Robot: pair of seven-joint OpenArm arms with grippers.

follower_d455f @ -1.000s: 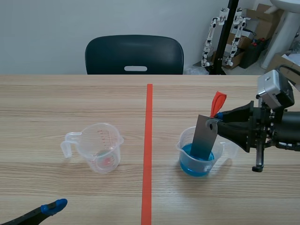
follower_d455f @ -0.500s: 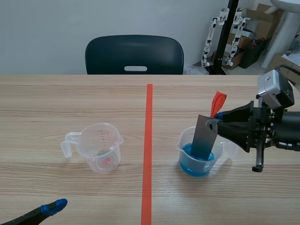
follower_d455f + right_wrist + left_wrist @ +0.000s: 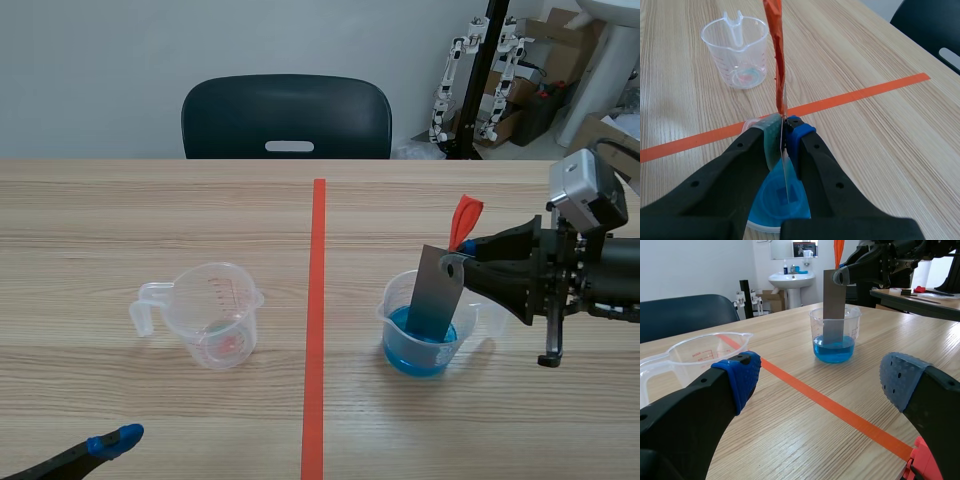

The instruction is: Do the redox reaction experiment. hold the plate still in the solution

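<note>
The right gripper (image 3: 468, 258) is clenched on the top end of the plate (image 3: 437, 292), its pads pinching the two faces. From the gripper the plate hangs down and a little forward. Its long axis is near upright with a slight tilt, and its lower end is sunk in the blue solution (image 3: 420, 355) inside the beaker (image 3: 398, 312). An orange strip (image 3: 466, 218) rises above the gripper from the pinched end. Whether the plate's foot touches the beaker's bottom I cannot tell, since the liquid hides it. The left gripper (image 3: 820, 384) lies released, low on the counter (image 3: 150, 210) and well apart, with a clear cup (image 3: 212, 318) just ahead of it. The right arm alone bears the plate. As I judge it, the step turns on holding that tilt, so the plate neither lifts out nor levers the beaker's rim.
</note>
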